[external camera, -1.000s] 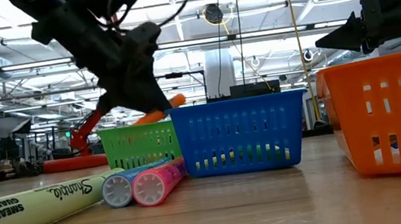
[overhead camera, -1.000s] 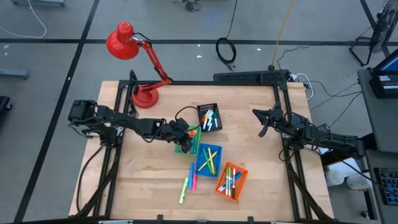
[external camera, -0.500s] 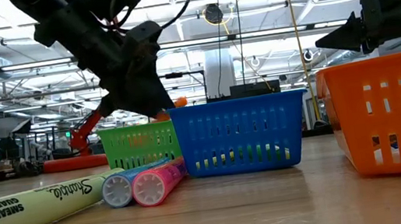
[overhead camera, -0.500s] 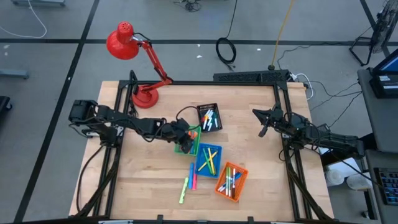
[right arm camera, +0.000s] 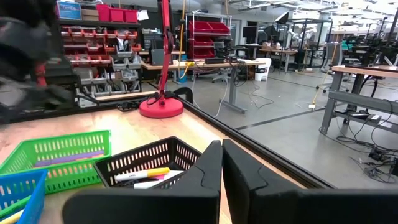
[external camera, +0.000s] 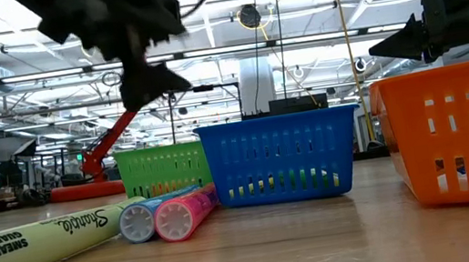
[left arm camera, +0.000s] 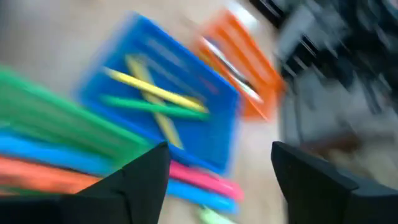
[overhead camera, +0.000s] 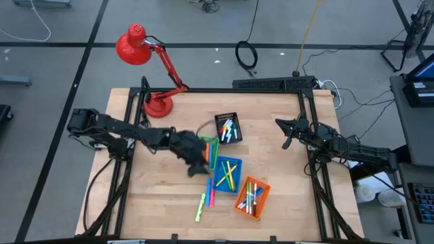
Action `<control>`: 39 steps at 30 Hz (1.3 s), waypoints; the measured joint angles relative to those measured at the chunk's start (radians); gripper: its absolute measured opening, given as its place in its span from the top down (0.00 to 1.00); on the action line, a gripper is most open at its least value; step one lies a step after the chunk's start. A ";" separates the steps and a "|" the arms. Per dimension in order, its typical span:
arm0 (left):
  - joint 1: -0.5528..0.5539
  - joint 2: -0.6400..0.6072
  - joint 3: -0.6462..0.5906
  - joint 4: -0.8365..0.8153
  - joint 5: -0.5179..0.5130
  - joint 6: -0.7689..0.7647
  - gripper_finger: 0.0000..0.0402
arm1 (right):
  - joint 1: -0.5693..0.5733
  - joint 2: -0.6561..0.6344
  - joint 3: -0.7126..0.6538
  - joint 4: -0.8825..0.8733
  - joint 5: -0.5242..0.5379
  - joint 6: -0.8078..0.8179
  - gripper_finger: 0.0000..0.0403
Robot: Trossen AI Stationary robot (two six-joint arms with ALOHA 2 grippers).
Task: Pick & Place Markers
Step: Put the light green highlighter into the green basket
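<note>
Left tool (overhead camera: pixel 197 165) spread and empty, low beside the green basket (overhead camera: pixel 211 153); right tool (overhead camera: pixel 287 133) pressed together.

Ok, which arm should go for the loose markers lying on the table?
Left. Its open, empty gripper hovers just above the loose markers, beside the blue basket. The right gripper waits shut at the far edge.

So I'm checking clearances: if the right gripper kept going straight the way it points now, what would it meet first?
Probably the black basket. The right gripper, fingers together, points straight at it across bare table. Height is unclear, so it might pass over the rim.
</note>
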 joint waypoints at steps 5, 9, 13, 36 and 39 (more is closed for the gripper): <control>-0.154 -0.003 0.000 -0.003 0.099 0.000 0.27 | 0.000 0.000 0.000 0.000 0.000 0.000 1.00; -0.307 0.003 0.001 0.036 0.013 -0.159 0.26 | 0.000 0.000 0.000 0.000 0.000 0.000 1.00; -0.417 0.061 0.127 -0.077 -0.094 -0.299 0.26 | 0.000 0.000 0.000 0.000 0.000 0.000 1.00; -0.497 0.608 0.735 -0.885 -0.459 -0.662 0.26 | 0.000 0.001 0.000 0.000 0.000 0.000 1.00; -0.513 0.631 0.735 -0.841 -0.458 -0.690 0.26 | 0.000 0.001 0.000 0.000 0.000 0.000 1.00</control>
